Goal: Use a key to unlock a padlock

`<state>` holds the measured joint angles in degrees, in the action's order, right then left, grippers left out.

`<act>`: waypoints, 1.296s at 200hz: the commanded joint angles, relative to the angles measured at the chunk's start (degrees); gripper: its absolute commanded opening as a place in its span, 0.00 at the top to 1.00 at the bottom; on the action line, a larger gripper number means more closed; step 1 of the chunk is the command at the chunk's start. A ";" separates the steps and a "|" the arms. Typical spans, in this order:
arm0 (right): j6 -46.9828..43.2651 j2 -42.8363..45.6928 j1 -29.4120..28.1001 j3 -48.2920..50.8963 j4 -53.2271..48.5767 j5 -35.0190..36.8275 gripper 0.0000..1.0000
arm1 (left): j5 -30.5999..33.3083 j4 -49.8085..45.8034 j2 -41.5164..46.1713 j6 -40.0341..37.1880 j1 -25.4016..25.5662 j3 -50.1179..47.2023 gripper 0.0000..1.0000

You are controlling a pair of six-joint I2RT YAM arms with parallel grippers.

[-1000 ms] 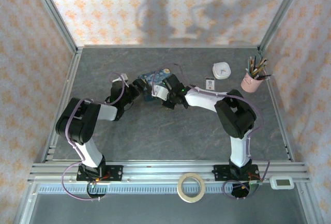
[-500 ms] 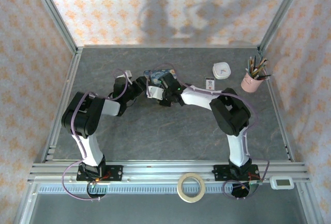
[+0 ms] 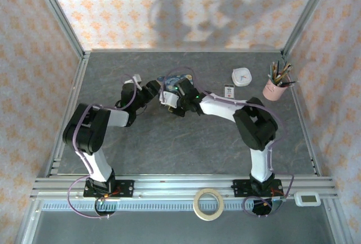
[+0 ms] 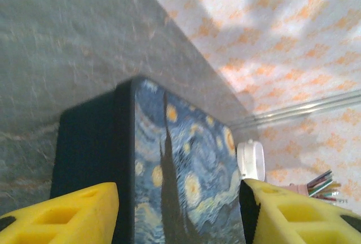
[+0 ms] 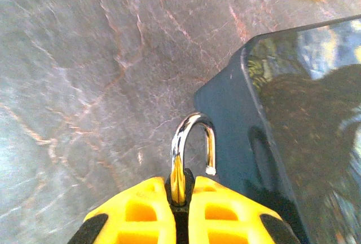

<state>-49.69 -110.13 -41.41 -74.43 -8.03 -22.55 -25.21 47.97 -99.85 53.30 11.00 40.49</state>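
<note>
A silver padlock (image 5: 192,142) sticks out from between the yellow fingers of my right gripper (image 5: 180,185), which is shut on its shackle's long leg. The curved shackle stands open with its free end bare, just beside the dark side of the blue starry-night box (image 5: 293,114). My left gripper (image 4: 179,210) is open, and its two yellow fingers straddle the painted lid and dark side of that box (image 4: 180,159). From above, both grippers meet at the box (image 3: 172,79): the left gripper (image 3: 155,91) beside the right gripper (image 3: 171,98). The key is hidden.
A white round case (image 3: 242,76), a small card (image 3: 229,91) and a pink cup of pencils (image 3: 276,86) stand at the back right. A tape roll (image 3: 209,204) lies on the front rail. Metal frame posts and patterned walls close in the table.
The left gripper has moved up and in to the box's left end. The right gripper has shifted slightly left and farther back, still shut on the padlock.
</note>
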 commanded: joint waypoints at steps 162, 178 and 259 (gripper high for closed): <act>65.23 10.39 -11.54 11.15 -14.03 17.21 1.00 | 26.13 -19.60 36.72 -10.31 -7.01 -18.69 0.09; 65.95 8.01 -12.83 9.77 -15.62 19.91 1.00 | 26.01 -19.83 37.00 -10.49 -7.07 -18.78 0.09; 66.57 2.11 -13.35 4.91 -14.85 21.52 0.74 | 25.98 -21.54 38.75 -11.06 -7.71 -19.62 0.09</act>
<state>16.16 -106.67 -54.76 -67.55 -22.61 -2.68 -0.75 28.32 -63.16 43.40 4.05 21.91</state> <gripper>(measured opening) 0.180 0.911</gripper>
